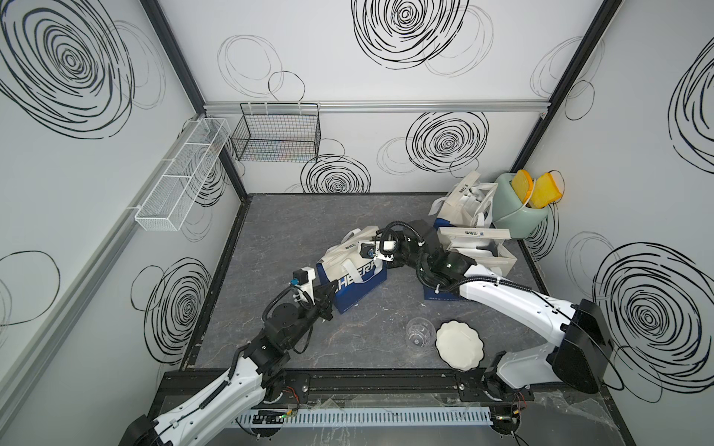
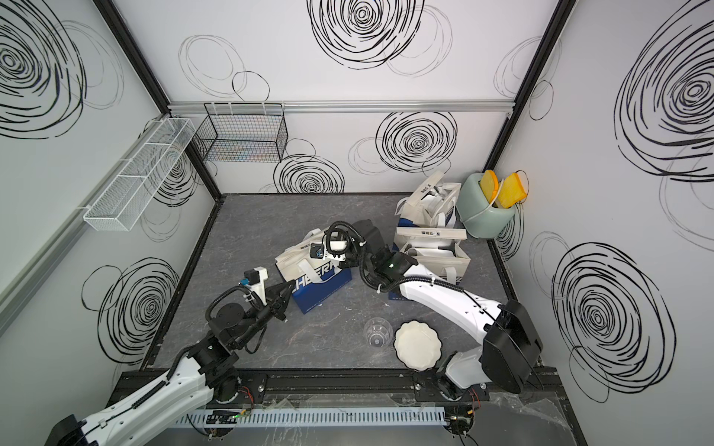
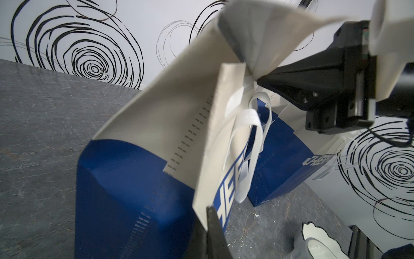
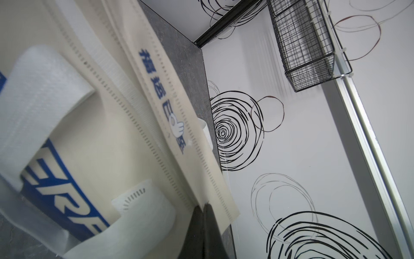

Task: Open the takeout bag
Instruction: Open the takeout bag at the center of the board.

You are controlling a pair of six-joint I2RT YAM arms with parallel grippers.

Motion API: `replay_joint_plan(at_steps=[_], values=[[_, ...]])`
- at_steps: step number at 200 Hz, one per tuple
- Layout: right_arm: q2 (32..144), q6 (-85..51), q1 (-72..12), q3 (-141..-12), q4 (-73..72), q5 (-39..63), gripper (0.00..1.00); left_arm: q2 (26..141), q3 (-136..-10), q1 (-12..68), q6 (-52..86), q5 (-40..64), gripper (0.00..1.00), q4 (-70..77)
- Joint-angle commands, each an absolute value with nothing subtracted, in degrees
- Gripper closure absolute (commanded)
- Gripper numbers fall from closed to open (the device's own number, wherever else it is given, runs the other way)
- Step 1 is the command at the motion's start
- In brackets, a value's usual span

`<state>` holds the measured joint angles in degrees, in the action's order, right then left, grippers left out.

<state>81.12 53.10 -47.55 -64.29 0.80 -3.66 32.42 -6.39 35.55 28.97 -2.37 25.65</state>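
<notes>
The takeout bag (image 1: pixel 359 282) (image 2: pixel 322 280) stands mid-table, blue below with white lettering and cream above, with white strap handles. My left gripper (image 1: pixel 332 286) (image 3: pixel 209 209) is shut on the near corner of its cream flap (image 3: pixel 208 139). My right gripper (image 4: pixel 202 205) comes from the right and is shut on the top edge of the printed cream flap (image 4: pixel 161 94). In the left wrist view its black fingers (image 3: pixel 291 78) pinch the bunched top of the bag. The flaps still lie together along the top.
Two more bags of the same kind (image 1: pixel 465 204) (image 1: pixel 479 251) stand at the back right, beside a green bin (image 1: pixel 514 220) with yellow items. A clear glass cup (image 1: pixel 419 332) and a white scalloped plate (image 1: pixel 459 343) sit near the front. Wire baskets (image 1: pixel 276 133) hang on the walls.
</notes>
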Motion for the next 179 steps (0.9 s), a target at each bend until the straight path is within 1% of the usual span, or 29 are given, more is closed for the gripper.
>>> replay_joint_plan(at_steps=[1, 47, 78, 179], values=[[80.5, 49.96, -47.29, -67.32, -4.39, -4.43, 1.0, 32.7, -4.92, 35.24, 29.51, -1.53, 1.0, 22.9], [81.29, 49.66, -47.15, -68.0, -6.33, -6.33, 1.0, 32.79, -4.98, 35.18, 29.21, -1.09, 1.0, 22.91], [82.61, 49.91, -46.78, -71.06, -6.23, -7.89, 1.0, 32.88, -5.08, 35.16, 29.05, -0.96, 1.0, 22.67], [82.62, 50.75, -44.96, -76.15, -4.35, -6.38, 1.0, 32.52, -5.1, 35.16, 28.71, -1.15, 1.0, 22.05]])
